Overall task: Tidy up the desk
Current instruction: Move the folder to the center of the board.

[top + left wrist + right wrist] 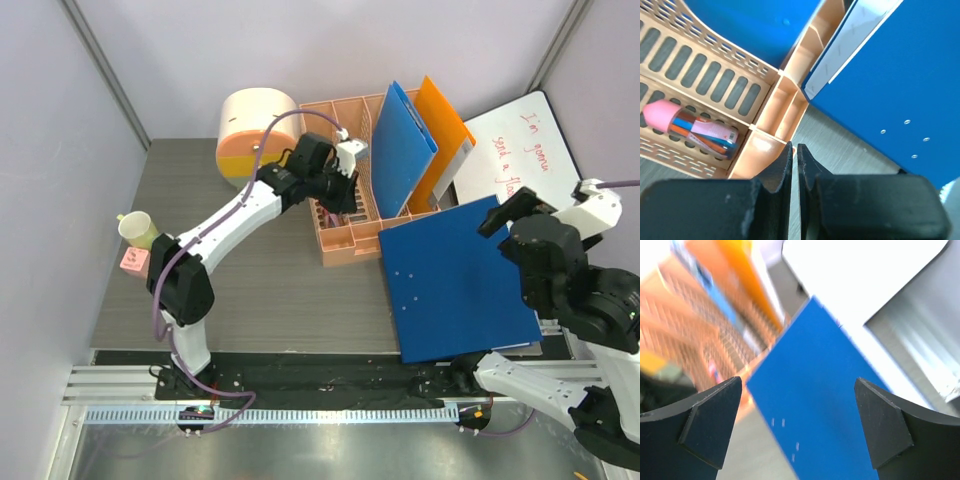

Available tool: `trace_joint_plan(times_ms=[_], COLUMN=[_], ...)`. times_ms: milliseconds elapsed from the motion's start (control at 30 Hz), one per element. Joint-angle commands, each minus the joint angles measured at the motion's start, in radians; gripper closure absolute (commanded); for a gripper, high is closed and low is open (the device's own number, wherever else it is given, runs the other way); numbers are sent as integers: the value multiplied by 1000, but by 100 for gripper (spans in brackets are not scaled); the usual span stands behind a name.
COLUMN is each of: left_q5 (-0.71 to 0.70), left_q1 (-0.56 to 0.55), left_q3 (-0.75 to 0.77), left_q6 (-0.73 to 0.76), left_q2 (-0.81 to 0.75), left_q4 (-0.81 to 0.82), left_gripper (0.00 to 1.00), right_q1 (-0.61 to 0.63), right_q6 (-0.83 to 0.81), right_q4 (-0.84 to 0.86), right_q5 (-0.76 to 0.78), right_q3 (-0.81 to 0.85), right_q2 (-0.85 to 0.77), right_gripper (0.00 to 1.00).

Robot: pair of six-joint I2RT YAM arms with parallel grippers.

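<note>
The desk (270, 300) is a dark grey wood-grain top. A peach organizer (345, 245) stands at its back middle, holding an upright blue binder (403, 150) and an orange binder (445, 130). My left gripper (343, 203) hovers over the organizer's small front compartments (775, 107), shut with nothing between its fingers (810, 165). A pink-capped clear pen case (695, 127) lies in a slotted tray of the organizer. A second blue binder (455, 285) lies flat on the right of the desk. My right gripper (797, 381) hangs open above that flat binder (825, 405), apart from it.
A white whiteboard (525, 140) with red writing lies at the back right, partly under the flat binder. A peach and orange cylinder (255, 135) sits at the back left. A pale yellow cup (138, 230) and a pink cube (134, 262) stand at the left edge.
</note>
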Motion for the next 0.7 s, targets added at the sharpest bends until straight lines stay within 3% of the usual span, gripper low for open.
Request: trace_joint_plan(times_ms=[0, 200, 333, 433, 667], left_q5=[105, 103, 96, 102, 76], left_q1=[80, 119, 161, 227, 284], left_q3=[75, -20, -101, -118, -91], left_q6=[-70, -46, -27, -49, -36], left_q2=[-28, -95, -155, -196, -268], left_q4=[-57, -68, -80, -75, -123], left_gripper=[92, 92, 89, 78, 65], right_q1=[2, -1, -18, -18, -41], right_q6=[-186, -208, -283, -444, -524], right_q4=[115, 81, 357, 582, 556], right_q5=[259, 263, 249, 213, 150], right_q3=[63, -51, -142, -199, 1], right_q2=[51, 162, 83, 6, 197], right_gripper=[0, 0, 0, 0, 0])
